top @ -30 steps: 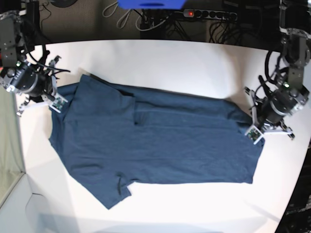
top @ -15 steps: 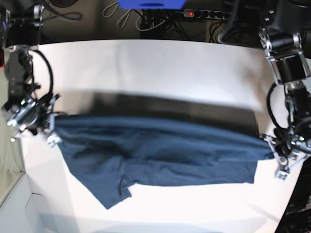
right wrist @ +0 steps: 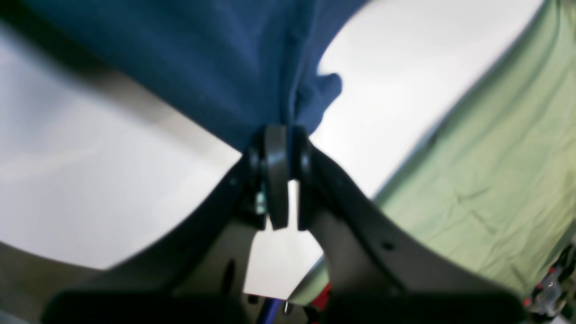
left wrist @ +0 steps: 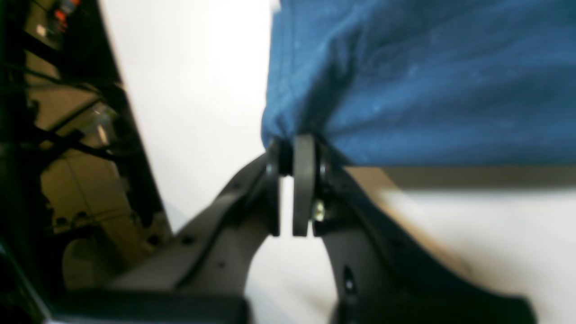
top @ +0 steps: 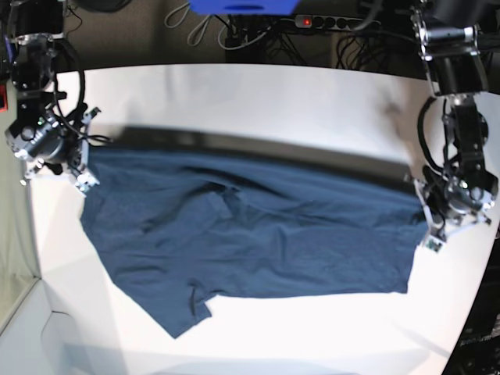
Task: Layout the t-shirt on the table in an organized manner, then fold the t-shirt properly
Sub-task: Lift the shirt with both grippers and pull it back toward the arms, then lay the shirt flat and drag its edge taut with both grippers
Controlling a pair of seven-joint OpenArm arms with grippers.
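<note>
The dark navy t-shirt (top: 250, 234) lies spread across the white table (top: 258, 94), its far edge raised and casting a shadow behind it. My left gripper (top: 426, 209), on the base view's right, is shut on the t-shirt's right far corner. In the left wrist view the left gripper (left wrist: 292, 155) pinches the blue t-shirt (left wrist: 427, 81) hem. My right gripper (top: 83, 166), on the base view's left, is shut on the left far corner. In the right wrist view the right gripper (right wrist: 281, 135) clamps a bunched fold of the t-shirt (right wrist: 202, 58). A sleeve points toward the table's front edge.
A power strip (top: 332, 22), cables and a blue object (top: 242, 6) sit beyond the table's far edge. Green cloth (right wrist: 495, 180) hangs off the table's left side. Bare tabletop (top: 312, 328) shows in front of the shirt and behind it.
Both grippers lifted the shirt's far edge off the table and drew it toward the front. It has since been carried back toward the far side, and the shirt spreads wider again.
</note>
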